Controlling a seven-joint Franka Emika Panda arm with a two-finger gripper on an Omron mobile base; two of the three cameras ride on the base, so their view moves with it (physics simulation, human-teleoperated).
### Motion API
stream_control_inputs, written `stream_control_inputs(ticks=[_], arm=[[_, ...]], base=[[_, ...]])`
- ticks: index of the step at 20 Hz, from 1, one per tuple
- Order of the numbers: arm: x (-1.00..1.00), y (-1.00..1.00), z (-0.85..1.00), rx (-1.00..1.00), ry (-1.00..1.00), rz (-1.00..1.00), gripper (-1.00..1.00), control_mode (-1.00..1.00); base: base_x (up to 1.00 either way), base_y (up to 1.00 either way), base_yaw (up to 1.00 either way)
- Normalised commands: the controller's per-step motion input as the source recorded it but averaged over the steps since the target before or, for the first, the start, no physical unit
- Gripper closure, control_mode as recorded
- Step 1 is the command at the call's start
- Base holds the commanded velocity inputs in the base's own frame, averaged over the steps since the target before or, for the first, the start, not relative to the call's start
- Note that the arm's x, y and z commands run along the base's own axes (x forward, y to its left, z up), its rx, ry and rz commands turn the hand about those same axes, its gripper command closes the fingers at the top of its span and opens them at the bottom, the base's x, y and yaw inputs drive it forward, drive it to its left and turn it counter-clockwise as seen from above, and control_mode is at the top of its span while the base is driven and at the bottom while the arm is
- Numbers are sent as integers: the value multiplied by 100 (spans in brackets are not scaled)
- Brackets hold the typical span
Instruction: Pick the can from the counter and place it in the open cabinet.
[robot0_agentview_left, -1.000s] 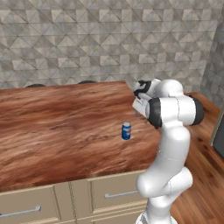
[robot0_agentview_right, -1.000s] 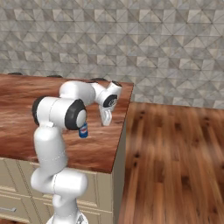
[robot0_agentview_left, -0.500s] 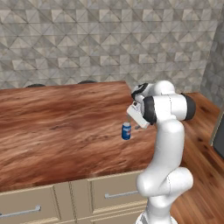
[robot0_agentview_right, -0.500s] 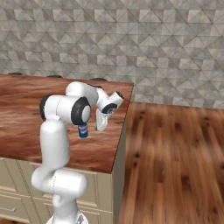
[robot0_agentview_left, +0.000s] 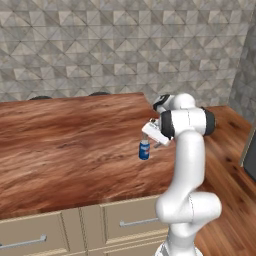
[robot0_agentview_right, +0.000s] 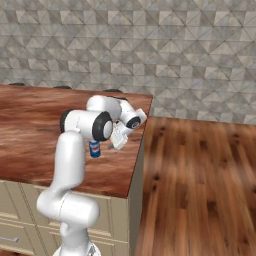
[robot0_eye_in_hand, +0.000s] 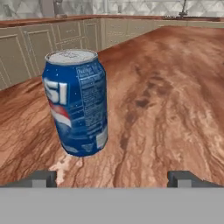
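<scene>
A small blue can (robot0_agentview_left: 144, 150) (robot0_agentview_right: 94, 149) with a silver top stands upright on the reddish-brown counter (robot0_agentview_left: 60, 145) (robot0_agentview_right: 30, 130), near its right end. My gripper (robot0_agentview_left: 150, 140) (robot0_agentview_right: 116, 142) hangs low just to the right of the can, tilted toward it, apart from it. In the hand view the can (robot0_eye_in_hand: 76, 109) sits left of centre on the counter (robot0_eye_in_hand: 175, 87), a little ahead of the open gripper (robot0_eye_in_hand: 113, 177). Both dark fingertips (robot0_eye_in_hand: 41, 177) stand wide apart with nothing between them. The open cabinet is out of view.
The counter's right edge (robot0_agentview_right: 137, 150) drops to a wood floor (robot0_agentview_right: 200, 175) a short way from the can. Beige drawers (robot0_agentview_left: 125, 220) with silver handles run below the counter. A grey tiled wall (robot0_agentview_left: 125, 50) stands behind, with dark round stool tops just beyond the counter's back edge.
The hand has come down from above the counter's far right corner and swung toward the can, ending low beside it. The can has not moved and the jaws stayed open.
</scene>
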Motion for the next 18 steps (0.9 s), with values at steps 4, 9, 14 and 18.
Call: stream_control_inputs(ticks=[4,9,14,18], arm=[[0,49,0,7,19,14,-100,-100],[0,28,-8,7,12,11,-100,-100],[-12,10,-9,6,16,4,-100,-100],[-24,0,-1,5,15,0,-100,-100]], base=[[0,0,0],[0,0,0],[0,0,0],[0,0,0]])
